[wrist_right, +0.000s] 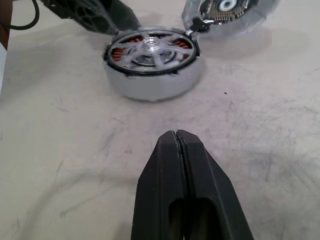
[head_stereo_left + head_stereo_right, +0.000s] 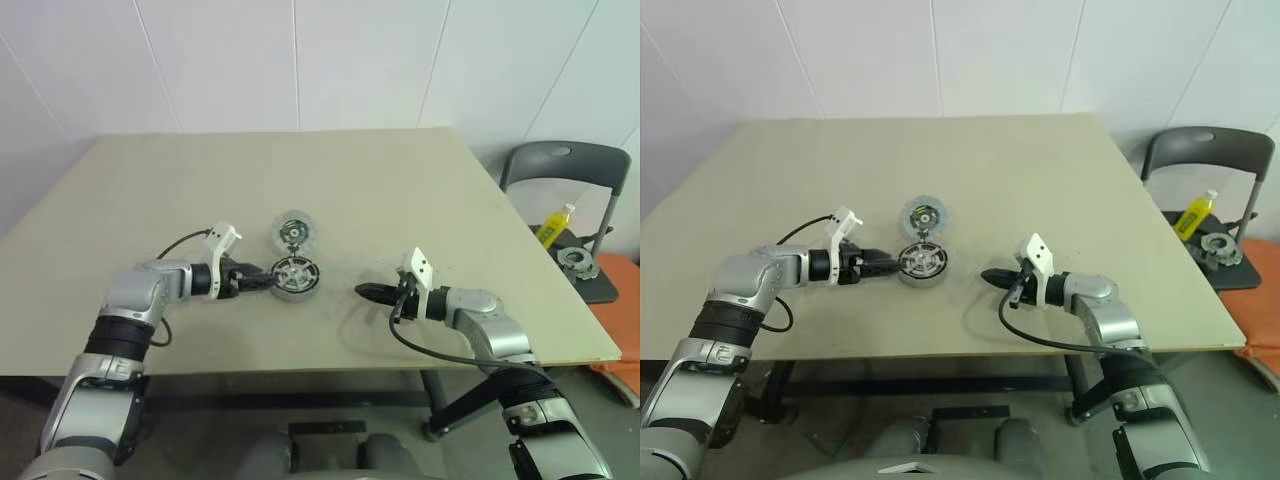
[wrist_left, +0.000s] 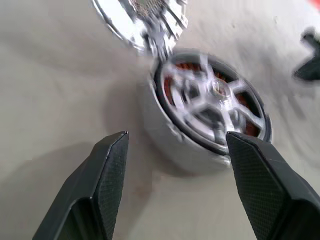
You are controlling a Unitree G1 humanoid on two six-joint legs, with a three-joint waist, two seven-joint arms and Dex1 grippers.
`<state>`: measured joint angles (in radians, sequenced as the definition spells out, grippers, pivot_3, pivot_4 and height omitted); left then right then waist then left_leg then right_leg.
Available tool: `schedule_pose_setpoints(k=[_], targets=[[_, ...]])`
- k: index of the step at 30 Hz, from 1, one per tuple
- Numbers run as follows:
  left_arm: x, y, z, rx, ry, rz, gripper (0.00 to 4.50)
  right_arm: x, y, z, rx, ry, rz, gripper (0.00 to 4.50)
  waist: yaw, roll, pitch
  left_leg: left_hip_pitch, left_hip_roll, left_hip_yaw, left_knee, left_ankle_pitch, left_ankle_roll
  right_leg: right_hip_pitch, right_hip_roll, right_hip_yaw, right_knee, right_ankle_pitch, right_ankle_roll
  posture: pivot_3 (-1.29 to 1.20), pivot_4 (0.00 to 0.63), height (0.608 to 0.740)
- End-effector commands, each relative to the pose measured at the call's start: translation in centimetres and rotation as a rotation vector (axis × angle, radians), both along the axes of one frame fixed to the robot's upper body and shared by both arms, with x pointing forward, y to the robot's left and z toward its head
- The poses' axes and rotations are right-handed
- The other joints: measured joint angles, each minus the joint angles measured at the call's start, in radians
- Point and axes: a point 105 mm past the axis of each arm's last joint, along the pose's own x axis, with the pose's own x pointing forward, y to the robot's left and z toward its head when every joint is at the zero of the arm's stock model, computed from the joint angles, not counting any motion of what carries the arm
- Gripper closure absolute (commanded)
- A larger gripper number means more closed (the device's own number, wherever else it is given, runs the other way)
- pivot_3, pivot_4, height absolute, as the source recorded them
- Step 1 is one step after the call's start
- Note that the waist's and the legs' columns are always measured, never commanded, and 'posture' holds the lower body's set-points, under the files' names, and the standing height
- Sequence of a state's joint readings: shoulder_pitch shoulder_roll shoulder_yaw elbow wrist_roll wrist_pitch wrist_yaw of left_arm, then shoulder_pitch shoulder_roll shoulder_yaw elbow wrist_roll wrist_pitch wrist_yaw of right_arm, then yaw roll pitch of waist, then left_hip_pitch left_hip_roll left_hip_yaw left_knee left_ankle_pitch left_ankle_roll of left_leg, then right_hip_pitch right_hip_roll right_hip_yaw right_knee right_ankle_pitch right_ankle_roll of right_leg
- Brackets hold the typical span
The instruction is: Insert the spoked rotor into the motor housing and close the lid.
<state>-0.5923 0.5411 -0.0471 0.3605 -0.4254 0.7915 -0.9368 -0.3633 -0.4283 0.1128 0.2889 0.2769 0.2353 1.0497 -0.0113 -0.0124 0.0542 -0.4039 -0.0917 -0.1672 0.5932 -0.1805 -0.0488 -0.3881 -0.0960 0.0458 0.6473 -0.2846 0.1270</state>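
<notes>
The round pale-rimmed motor housing [image 2: 296, 277] with copper-brown windings sits near the centre of the beige table [image 2: 400, 190], and the silvery spoked rotor [image 1: 151, 47] already lies seated inside it. The pale-grey round lid [image 2: 294, 234] lies open just above the housing in the frame, touching its rim and seemingly hinged there. The left gripper [image 2: 262, 282] has its black fingers spread, just left of the housing, holding nothing. The right gripper [image 2: 368, 293], fingers pressed together and empty, points at the housing from the right, apart from it. Closing the lid looks like the remaining step: one gripper should steady the housing while the other tips the lid over squarely and presses evenly.
</notes>
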Motion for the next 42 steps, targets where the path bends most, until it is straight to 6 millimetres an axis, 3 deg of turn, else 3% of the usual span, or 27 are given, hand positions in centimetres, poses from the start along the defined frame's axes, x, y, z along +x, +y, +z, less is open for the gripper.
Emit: schedule_pose_setpoints(k=[1, 6, 10, 14, 17, 21, 25, 34, 39, 42], targets=[[1.4, 0.0, 3.5, -0.084, -0.108, 0.04, 1.18, 0.4, 0.6, 1.1, 0.007, -0.048, 0.022, 4.5, -0.001, 0.0, 0.0, 0.0, 0.0, 0.0, 0.0, 0.0, 0.0, 0.0, 0.0, 0.0, 0.0, 0.001, 0.001, 0.0, 0.0, 0.74], [2.5, 0.2, 4.3, -0.058, -0.219, 0.086, 1.18, 0.3, 0.7, 1.0, 0.009, -0.042, 0.019, 4.5, -0.005, 0.0, 0.0, 0.0, 0.0, 0.0, 0.0, 0.0, 0.0, 0.0, 0.0, 0.0, 0.0, 0.001, 0.002, 0.0, 0.0, 0.74], [2.2, -1.4, 4.7, -0.039, -0.319, 0.017, 1.18, 0.4, 0.9, 1.0, 0.012, -0.04, 0.013, 4.5, -0.003, 0.0, 0.0, 0.0, 0.0, 0.001, 0.0, 0.0, 0.0, 0.0, 0.0, 0.0, 0.0, 0.002, 0.002, 0.0, 0.0, 0.74], [1.2, -2.6, 4.7, -0.093, -0.396, -0.057, 2.04, 0.3, 0.9, 1.3, 0.017, -0.044, 0.014, 4.5, -0.002, 0.0, 0.0, 0.0, 0.0, 0.001, 0.0, 0.0, 0.0, 0.0, 0.0, 0.0, 0.0, 0.002, 0.003, 0.0, 0.0, 0.74], [0.6, -3.3, 4.3, -0.117, -0.444, -0.082, 3.09, 0.4, 0.9, 2.2, 0.035, -0.053, 0.021, 4.5, -0.004, 0.0, 0.0, 0.0, 0.0, 0.001, 0.0, 0.0, 0.0, 0.0, 0.0, 0.0, 0.001, 0.002, 0.002, 0.0, 0.0, 0.74], [-0.7, -4.0, 2.2, -0.124, -0.456, -0.144, 4.45, 0.6, 0.7, 2.8, 0.024, -0.074, 0.029, 4.5, -0.003, 0.0, 0.0, 0.001, 0.0, 0.001, 0.001, 0.0, 0.0, 0.001, 0.0, 0.001, 0.001, 0.002, 0.002, 0.0, 0.0, 0.74], [-1.2, -4.6, 0.8, -0.123, -0.469, -0.161, 4.48, 0.4, 1.1, 3.4, 0.027, -0.085, 0.054, 4.5, -0.001, 0.0, 0.0, 0.001, 0.0, 0.001, 0.001, 0.0, 0.0, 0.001, 0.0, 0.001, 0.001, 0.002, 0.002, 0.0, 0.0, 0.74], [0.6, -5.7, -0.7, -0.013, -0.53, -0.124, 4.48, -0.2, 1.4, 4.3, 0.042, -0.096, 0.088, 4.5, 0.001, 0.0, 0.0, 0.001, 0.0, 0.001, 0.002, 0.0, 0.0, 0.001, 0.0, 0.0, 0.001, 0.003, 0.003, 0.0, 0.0, 0.74], [-1.0, -5.6, -6.4, 0.251, -0.367, -0.269, 4.48, -0.5, 1.5, 4.2, 0.034, -0.099, 0.087, 4.5, 0.001, -0.001, -0.002, 0.001, -0.001, 0.001, 0.002, 0.0, 0.001, 0.002, 0.0, 0.0, 0.001, 0.003, 0.003, 0.0, 0.0, 0.74], [-2.6, -4.9, -8.2, 0.313, -0.261, -0.346, 4.48, -0.5, 1.5, 4.1, 0.034, -0.1, 0.082, 4.5, 0.0, 0.003, -0.005, 0.012, -0.001, 0.002, 0.001, -0.001, 0.0, 0.013, 0.0, 0.0, -0.002, 0.001, 0.003, 0.0, 0.0, 0.74]])
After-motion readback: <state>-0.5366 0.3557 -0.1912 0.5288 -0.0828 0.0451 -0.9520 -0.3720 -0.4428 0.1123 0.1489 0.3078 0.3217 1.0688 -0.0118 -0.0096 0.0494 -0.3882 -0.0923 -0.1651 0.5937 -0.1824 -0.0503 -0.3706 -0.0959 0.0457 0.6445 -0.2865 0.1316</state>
